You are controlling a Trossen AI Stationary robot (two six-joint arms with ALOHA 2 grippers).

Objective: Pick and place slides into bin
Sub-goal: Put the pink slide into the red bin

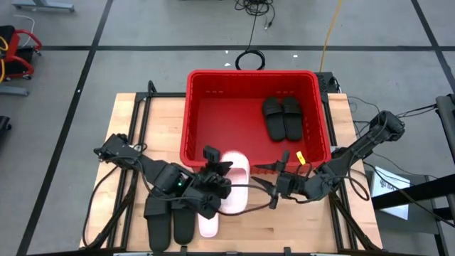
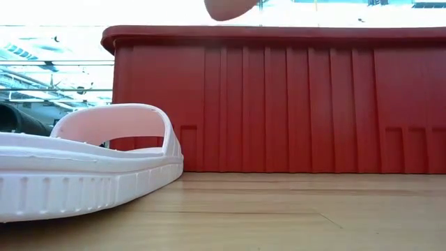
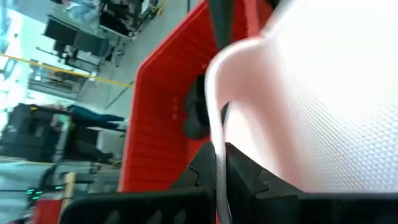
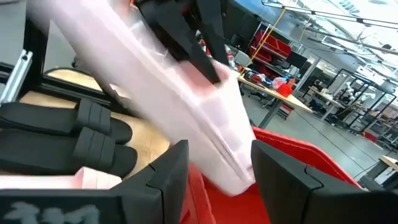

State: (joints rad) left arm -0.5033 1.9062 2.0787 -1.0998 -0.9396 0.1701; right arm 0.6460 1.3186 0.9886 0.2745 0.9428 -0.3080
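The left gripper clamps a pink slide lifted at the bin's near wall — high enough to clear the rim (my guess). The right gripper, jaws apart, waits just beside it.

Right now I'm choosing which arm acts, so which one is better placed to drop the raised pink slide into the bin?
Left: its tool holds the raised pink slide at the bin's near rim. The right tool is open beside it.
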